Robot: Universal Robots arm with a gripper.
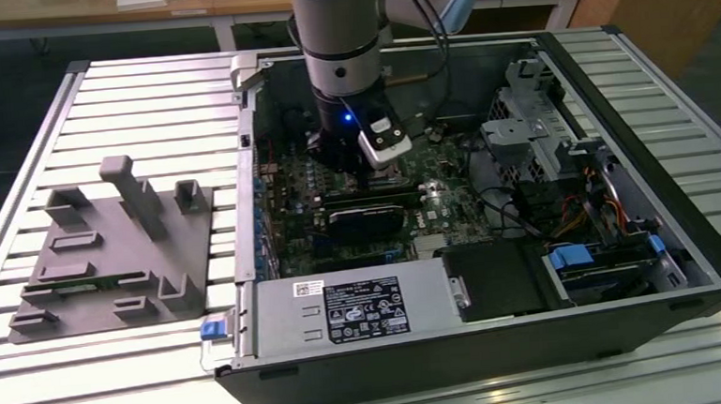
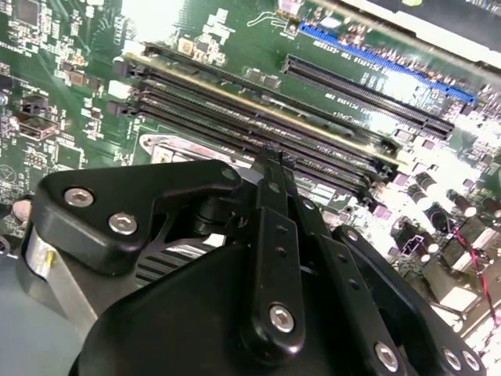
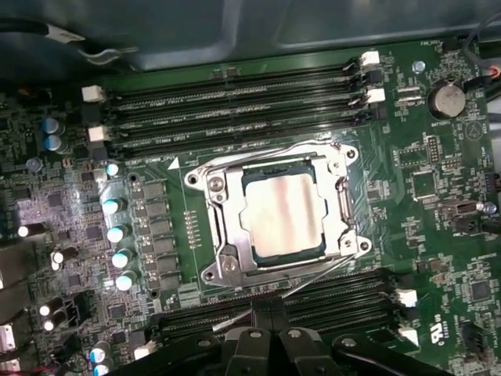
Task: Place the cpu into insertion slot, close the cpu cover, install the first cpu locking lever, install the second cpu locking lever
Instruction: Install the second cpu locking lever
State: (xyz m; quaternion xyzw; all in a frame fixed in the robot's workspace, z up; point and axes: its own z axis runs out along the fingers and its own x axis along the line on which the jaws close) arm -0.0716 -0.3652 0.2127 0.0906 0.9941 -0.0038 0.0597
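Cpu (image 3: 283,215) seated in insertion slot (image 3: 215,223), cpu cover (image 3: 338,205) apparently down, at least one lever still unlatched, gripper (image 3: 270,333) clenched on nothing just beside socket.

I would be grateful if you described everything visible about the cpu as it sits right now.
In the first wrist view the cpu is a small flat square chip with a dull silver-grey metal top that catches a soft glare. It lies flat in the insertion slot on the green motherboard, between rows of long black memory slots. The silvery cpu cover frames it, its window leaving the top bare. The gripper hangs beside the socket, apart from the chip.
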